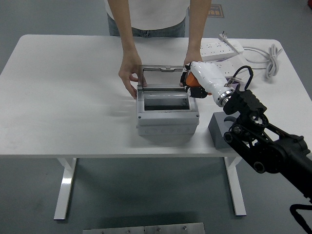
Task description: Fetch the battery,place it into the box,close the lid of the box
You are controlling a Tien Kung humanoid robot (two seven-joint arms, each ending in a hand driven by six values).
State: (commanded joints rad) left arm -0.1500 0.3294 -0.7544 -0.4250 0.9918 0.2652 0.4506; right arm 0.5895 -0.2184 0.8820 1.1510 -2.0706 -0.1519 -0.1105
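The gray block (219,129) sits near the table's (63,107) front edge, partly hidden by the robot's black arm. Left of it is the box (167,114), with its clear lid (165,78) standing open. The right hand (195,85) is curled around the orange battery (187,81), just over the box's far right corner. A person's hands (130,78) hold the box's far sides. A power strip (222,48) lies far right.

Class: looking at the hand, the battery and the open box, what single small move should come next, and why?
Probably carry the right hand a little further left and down. It grips the orange battery at the right rim of the box, not yet over the opening, while the person's hands hold the lid up.
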